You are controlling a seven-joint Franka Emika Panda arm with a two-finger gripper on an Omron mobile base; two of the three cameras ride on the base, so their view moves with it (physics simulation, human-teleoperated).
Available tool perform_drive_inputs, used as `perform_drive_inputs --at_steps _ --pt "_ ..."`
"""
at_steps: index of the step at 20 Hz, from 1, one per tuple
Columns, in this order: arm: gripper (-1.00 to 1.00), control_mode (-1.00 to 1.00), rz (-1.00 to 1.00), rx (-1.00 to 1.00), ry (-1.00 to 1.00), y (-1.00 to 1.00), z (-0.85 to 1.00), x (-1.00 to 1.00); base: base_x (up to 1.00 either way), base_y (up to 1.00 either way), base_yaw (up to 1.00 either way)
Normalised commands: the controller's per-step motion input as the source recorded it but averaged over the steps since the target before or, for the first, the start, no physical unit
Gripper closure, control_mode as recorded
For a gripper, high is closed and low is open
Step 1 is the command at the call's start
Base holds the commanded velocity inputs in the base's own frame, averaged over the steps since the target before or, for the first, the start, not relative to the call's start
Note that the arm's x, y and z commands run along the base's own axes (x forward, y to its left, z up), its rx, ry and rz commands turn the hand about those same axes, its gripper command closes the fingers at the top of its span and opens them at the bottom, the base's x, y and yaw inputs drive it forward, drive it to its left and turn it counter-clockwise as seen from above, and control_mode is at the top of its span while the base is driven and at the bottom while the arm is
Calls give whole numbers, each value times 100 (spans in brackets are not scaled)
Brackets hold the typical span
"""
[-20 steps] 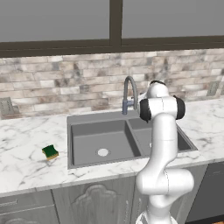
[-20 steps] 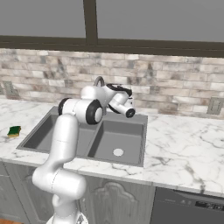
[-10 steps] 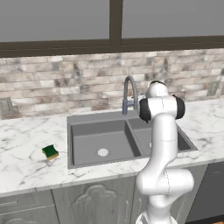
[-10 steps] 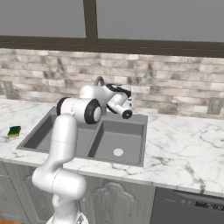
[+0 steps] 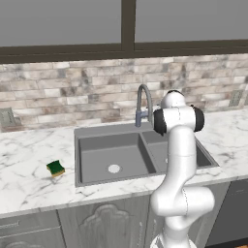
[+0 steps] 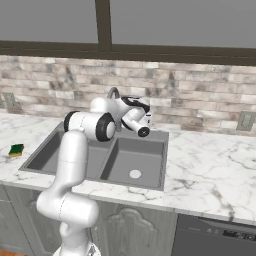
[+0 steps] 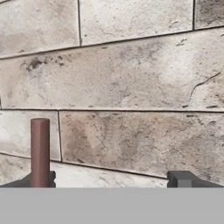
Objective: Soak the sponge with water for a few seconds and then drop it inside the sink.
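The sponge, a small green-over-yellow block, lies on the marble counter left of the sink; from the right base it sits at the far left. The dark grey double-basin sink has a curved grey faucet behind its divider. My gripper hovers above the back of the sink beside the faucet and faces the brick wall. In the hand view my gripper is open, with nothing between its fingers. The sponge is far to its left. Water is out of view.
A reddish-brown upright rod stands right by one fingertip in the hand view, in front of the brick backsplash. Marble counter stretches right of the sink. Wall outlets sit on the backsplash, and a window runs above.
The hand has shifted only slightly beside the faucet. The jaws stay wide open, and the sponge has not moved.
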Motion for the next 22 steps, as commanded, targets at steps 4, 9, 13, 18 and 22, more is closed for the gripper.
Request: perform_drive_inputs --at_steps 4,9,13,18,22 --pt "-100 -100 -4 4 0 -70 -11 0 0 0 0" --pt "-100 -100 -3 5 0 -76 -10 0 0 0 0" --pt "-100 -100 -3 6 0 -81 -12 0 0 0 0" --pt "-100 -100 -3 7 0 -80 -14 0 0 0 0" --pt "-100 -100 -3 6 0 -79 -12 0 0 0 0"
